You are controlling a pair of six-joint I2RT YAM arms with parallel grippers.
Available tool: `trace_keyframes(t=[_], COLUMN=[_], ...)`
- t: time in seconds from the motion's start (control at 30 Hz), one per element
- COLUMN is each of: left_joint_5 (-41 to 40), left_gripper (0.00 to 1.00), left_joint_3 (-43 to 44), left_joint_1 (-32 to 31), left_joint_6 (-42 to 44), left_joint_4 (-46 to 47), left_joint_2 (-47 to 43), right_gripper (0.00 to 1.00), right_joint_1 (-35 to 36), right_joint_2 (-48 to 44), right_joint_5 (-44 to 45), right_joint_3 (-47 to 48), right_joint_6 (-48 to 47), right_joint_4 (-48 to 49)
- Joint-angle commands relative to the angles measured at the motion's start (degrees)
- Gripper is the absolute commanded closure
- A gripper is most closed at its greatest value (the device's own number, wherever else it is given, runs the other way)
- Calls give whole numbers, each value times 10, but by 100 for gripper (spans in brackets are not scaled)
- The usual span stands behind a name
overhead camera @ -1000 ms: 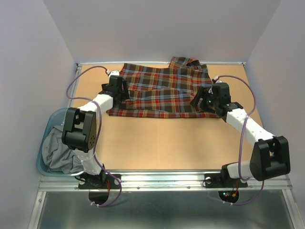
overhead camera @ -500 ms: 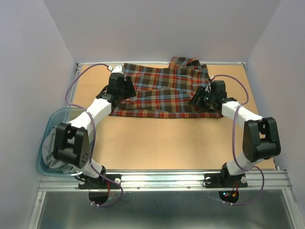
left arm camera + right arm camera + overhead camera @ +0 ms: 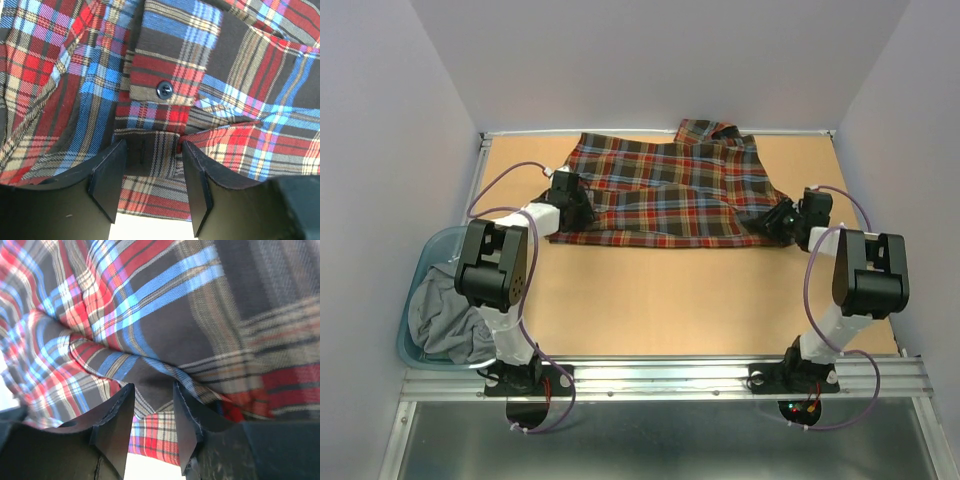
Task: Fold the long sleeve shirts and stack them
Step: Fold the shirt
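One long sleeve shirt (image 3: 670, 190), plaid in red, brown, blue and yellow, lies folded flat at the back of the table. My left gripper (image 3: 572, 206) sits low at its near left edge. In the left wrist view the left gripper (image 3: 152, 172) is open, its fingers (image 3: 107, 180) straddling the hem below a buttoned cuff (image 3: 165, 90). My right gripper (image 3: 776, 224) is at the shirt's near right corner. The right wrist view shows the right gripper (image 3: 154, 412) open more narrowly, with a raised fold of plaid (image 3: 150, 370) running into the gap.
A blue bin (image 3: 412, 290) holding crumpled grey cloth (image 3: 445, 320) stands at the table's left edge beside the left arm. Bare tan tabletop (image 3: 650, 290) lies between the shirt and the arm bases. White walls close in the back and both sides.
Both grippers dropped from above the shirt to its near edge, the right one also moving outward to the corner. Both pairs of jaws have narrowed around the cloth.
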Motion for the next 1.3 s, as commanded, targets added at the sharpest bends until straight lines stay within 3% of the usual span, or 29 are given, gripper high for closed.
trace_keyframes(t=[0.0, 0.17, 0.3, 0.37, 0.47, 0.57, 0.63, 0.7, 0.83, 1.03, 1.27], left_joint_5=[0, 2, 3, 10, 36, 37, 36, 33, 28, 28, 36], left_gripper=[41, 33, 17, 10, 8, 16, 26, 39, 53, 61, 62], left_joint_3=[-17, -17, -34, -46, -77, -100, -105, -112, -112, -114, -125], left_joint_1=[-3, -2, -3, -3, -3, -3, -2, -1, 2, 8, 22], left_joint_6=[-17, -13, -15, -22, -31, -36, -38, -43, -47, -48, -61], left_joint_4=[7, -3, -10, -5, 15, 33, 38, 47, 58, 64, 56], left_joint_2=[-26, -64, -120, -153, -178, -181, -171, -163, -129, -91, -67], right_gripper=[57, 57, 53, 50, 47, 46, 45, 45, 45, 48, 62], right_joint_1=[-41, -43, -32, -7, 58, 148, 204, 237, 317, 368, 378], right_joint_2=[-3, -42, -110, -135, -150, -127, -105, -57, 29, 152, 238], right_joint_5=[20, -7, -39, -66, -78, -87, -90, -94, -107, -128, -137], right_joint_3=[-52, -49, -37, -29, -18, -17, -6, 16, 82, 151, 185], right_joint_6=[35, 19, 16, 21, 43, 94, 122, 124, 126, 136, 145], right_joint_4=[57, 57, 56, 57, 86, 162, 223, 240, 288, 316, 332])
